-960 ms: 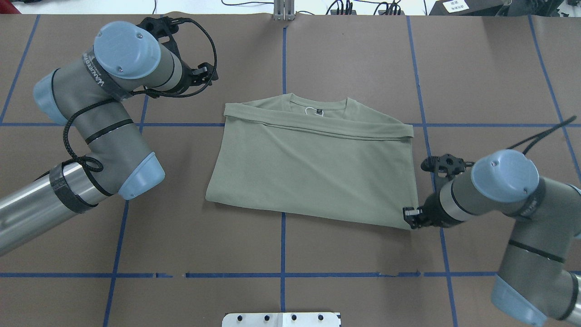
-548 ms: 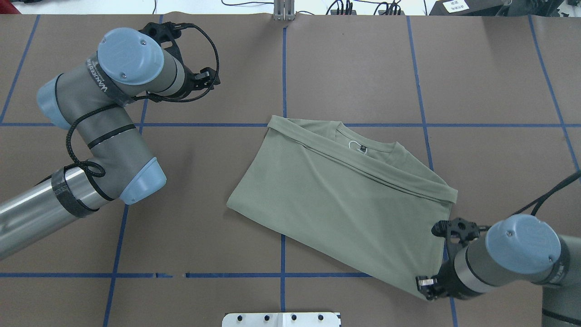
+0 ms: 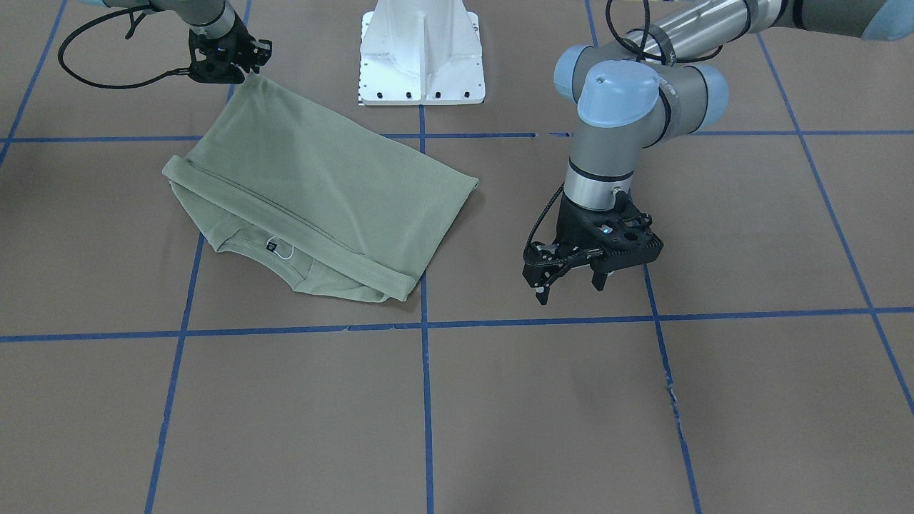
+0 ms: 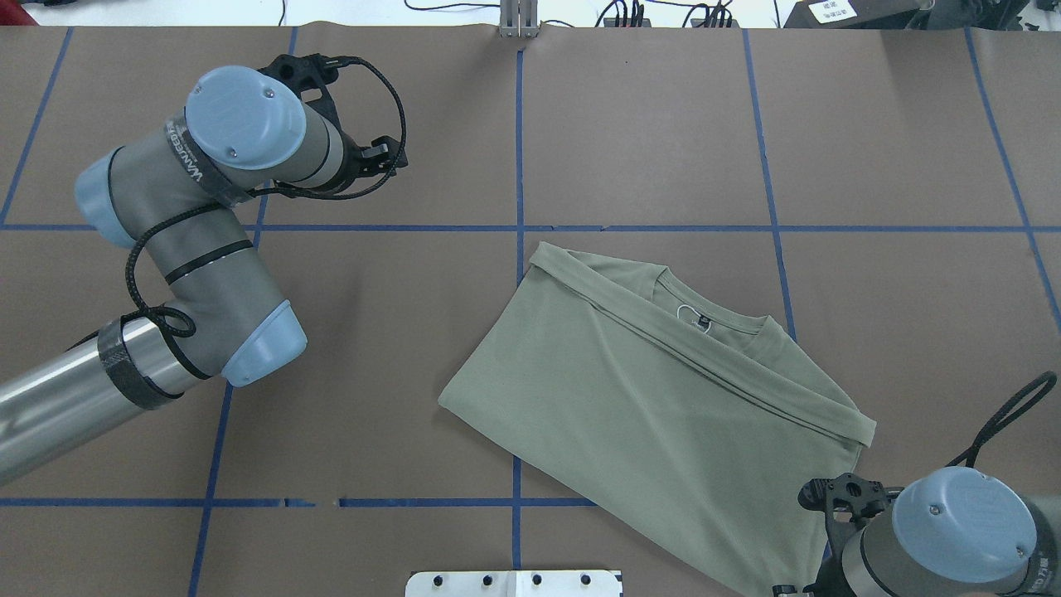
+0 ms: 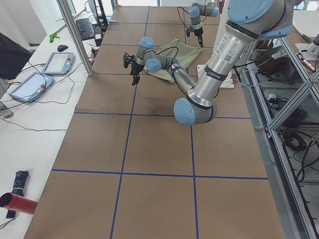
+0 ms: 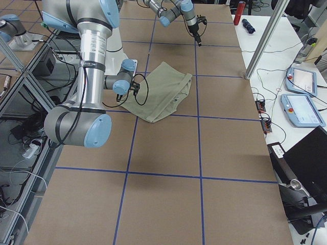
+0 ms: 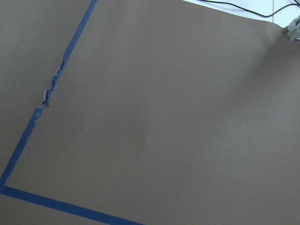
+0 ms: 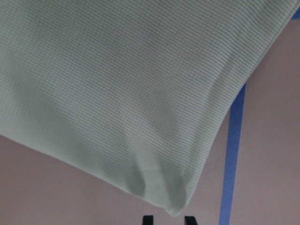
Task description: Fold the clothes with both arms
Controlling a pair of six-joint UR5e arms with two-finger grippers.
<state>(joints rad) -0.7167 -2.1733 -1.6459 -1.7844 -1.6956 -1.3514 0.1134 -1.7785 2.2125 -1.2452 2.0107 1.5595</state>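
The shirt (image 4: pixel 663 414) has slid and turned toward 5 o'clock on the desk (image 4: pixel 663 124).
Seen from overhead, my right pincer (image 3: pixel 251 66) is opening to let go of the shirt's 5 o'clock corner and has pulled it closer to the robot than half a second ago. The neck hole now sits at 1 o'clock, and the cloth lies slanted and folded flat. My left pincer (image 3: pixel 570 289) has barely moved. It hangs released over bare desk at the shirt's 10 o'clock, well apart from it.
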